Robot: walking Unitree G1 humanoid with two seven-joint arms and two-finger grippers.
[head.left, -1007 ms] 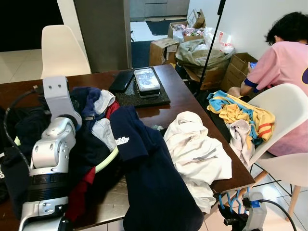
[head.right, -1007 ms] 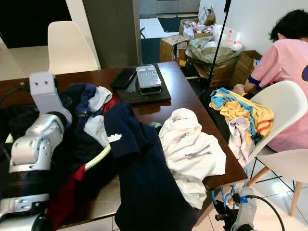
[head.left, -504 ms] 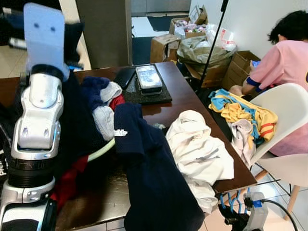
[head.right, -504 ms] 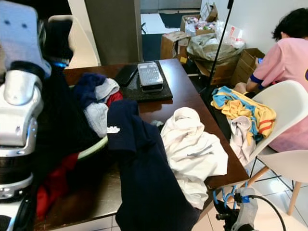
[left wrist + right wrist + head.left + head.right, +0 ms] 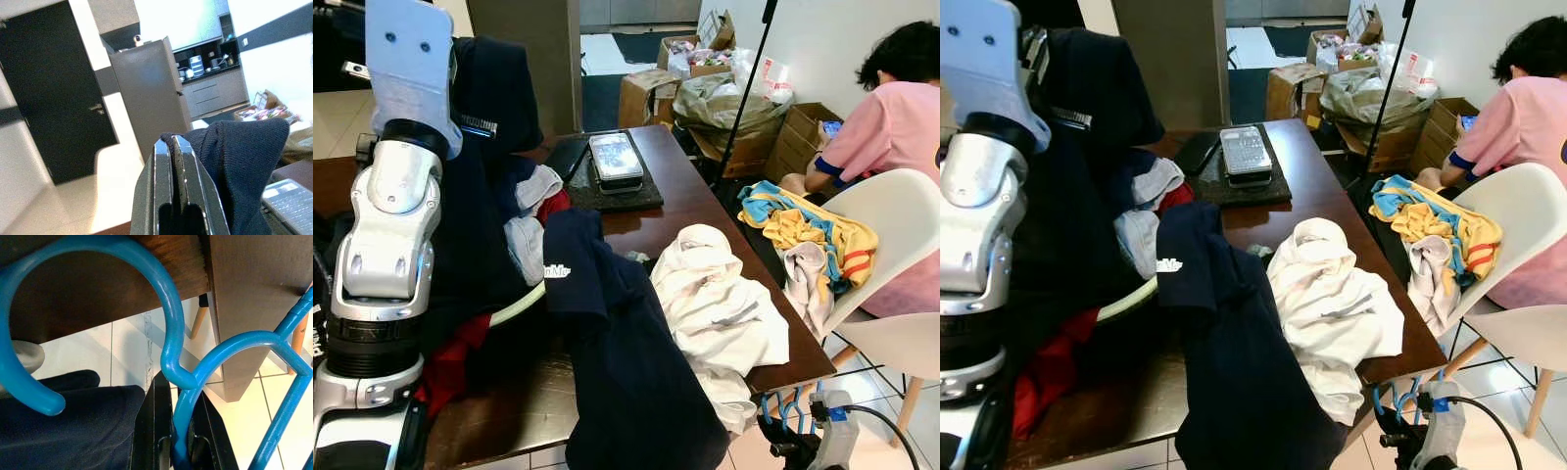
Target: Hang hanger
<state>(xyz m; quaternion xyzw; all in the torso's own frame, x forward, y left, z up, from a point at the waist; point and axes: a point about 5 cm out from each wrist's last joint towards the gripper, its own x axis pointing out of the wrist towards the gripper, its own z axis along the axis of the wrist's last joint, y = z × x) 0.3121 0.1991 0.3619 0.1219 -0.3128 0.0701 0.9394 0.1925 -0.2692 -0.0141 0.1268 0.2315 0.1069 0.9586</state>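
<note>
We are gripping the blue hanger (image 5: 195, 377) in our right gripper (image 5: 177, 450), low at the frame's lower right, hook upward. Our left gripper (image 5: 175, 147) is pinching the navy garment (image 5: 494, 98) high at upper left, well apart from it.

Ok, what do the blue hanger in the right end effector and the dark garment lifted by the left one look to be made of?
The blue hanger looks like moulded plastic: smooth, glossy, uniform colour, rounded hook. The dark garment, pinched in the left end effector, looks like navy knit fabric, matte with a fine ribbed weave. The right end effector grips the hanger's neck.
</note>
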